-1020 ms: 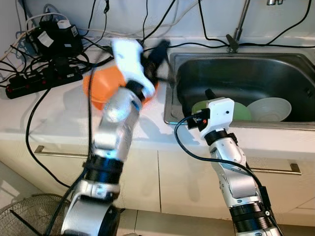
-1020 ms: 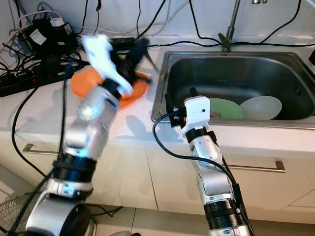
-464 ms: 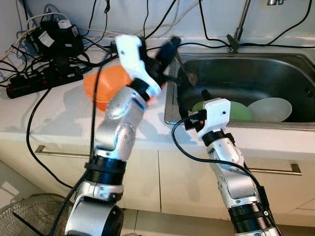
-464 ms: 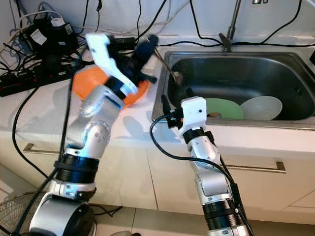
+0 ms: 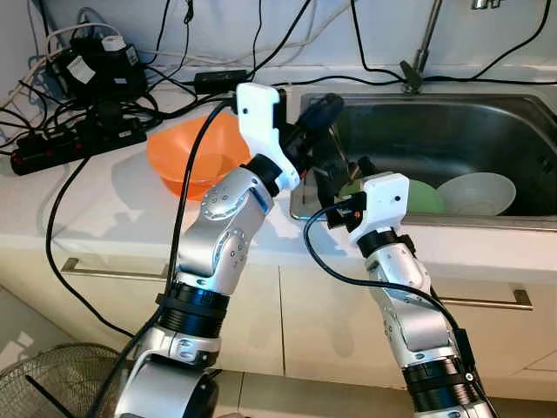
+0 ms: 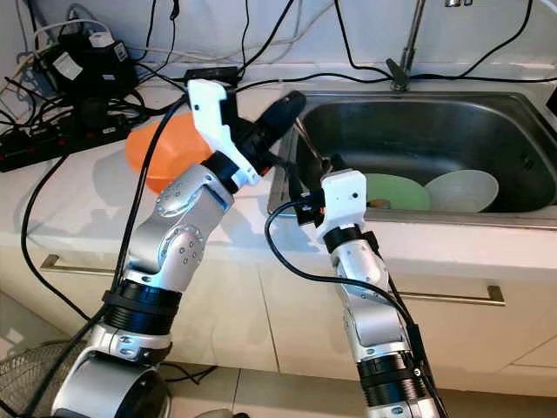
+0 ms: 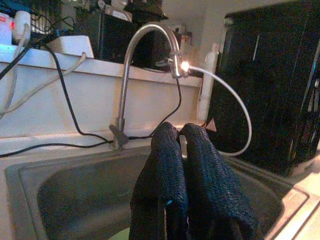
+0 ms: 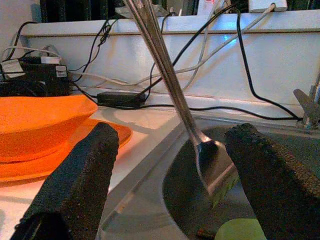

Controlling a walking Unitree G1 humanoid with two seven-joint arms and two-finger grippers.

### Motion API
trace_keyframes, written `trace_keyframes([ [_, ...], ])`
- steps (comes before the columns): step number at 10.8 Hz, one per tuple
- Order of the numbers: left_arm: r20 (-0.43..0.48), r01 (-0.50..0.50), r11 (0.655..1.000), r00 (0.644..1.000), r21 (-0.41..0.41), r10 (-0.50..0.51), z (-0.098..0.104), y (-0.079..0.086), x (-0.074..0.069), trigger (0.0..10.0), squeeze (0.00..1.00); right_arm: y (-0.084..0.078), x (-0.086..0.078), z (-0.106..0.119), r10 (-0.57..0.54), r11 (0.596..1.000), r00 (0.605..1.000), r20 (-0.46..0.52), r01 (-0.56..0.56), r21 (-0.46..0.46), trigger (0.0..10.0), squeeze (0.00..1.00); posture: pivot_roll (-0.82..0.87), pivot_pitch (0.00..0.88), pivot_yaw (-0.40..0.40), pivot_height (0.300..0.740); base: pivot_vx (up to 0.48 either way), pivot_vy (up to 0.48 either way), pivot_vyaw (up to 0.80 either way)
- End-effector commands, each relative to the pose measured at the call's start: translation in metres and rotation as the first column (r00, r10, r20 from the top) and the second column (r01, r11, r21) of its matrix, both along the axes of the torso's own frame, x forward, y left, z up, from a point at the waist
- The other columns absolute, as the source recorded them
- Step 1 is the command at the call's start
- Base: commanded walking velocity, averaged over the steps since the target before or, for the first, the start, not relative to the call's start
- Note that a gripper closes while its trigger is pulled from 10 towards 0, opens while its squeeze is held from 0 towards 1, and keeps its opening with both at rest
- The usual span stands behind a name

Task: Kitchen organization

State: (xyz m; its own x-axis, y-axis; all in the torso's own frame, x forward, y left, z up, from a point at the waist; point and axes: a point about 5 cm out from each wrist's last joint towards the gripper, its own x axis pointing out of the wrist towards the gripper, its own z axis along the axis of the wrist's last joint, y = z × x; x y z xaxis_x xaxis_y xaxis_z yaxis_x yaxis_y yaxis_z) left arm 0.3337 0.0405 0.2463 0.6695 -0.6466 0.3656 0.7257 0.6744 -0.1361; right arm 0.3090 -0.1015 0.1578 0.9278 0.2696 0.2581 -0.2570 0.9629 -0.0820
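Over the sink edge, a spoon is held clamped in the left gripper, bowl end down. Right gripper is spread wide, empty, just below. Judged step: handover; next, closing on the handle is called for.
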Motion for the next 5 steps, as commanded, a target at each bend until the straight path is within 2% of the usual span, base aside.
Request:
trace_keyframes([
  [1,0.017,0.01,0.999,1.0,0.035,-0.01,0.0001,-0.0011,-0.0023,10.0,0.0,0.0013,0.0029,0.0123,-0.002,1.0,0.999,0.047,0.002,0.007,10.0,0.0,0.0,0.0,0.096,0.74,0.0,0.0,0.0],
  [5,-0.009,0.023,0.998,1.0,0.057,-0.023,-0.0044,0.0006,-0.0025,10.0,0.0,0.0027,0.0058,0.0159,-0.008,1.0,0.999,0.052,0.007,0.025,10.0,0.0,0.01,0.0,0.091,0.74,0.0,0.0,0.0],
])
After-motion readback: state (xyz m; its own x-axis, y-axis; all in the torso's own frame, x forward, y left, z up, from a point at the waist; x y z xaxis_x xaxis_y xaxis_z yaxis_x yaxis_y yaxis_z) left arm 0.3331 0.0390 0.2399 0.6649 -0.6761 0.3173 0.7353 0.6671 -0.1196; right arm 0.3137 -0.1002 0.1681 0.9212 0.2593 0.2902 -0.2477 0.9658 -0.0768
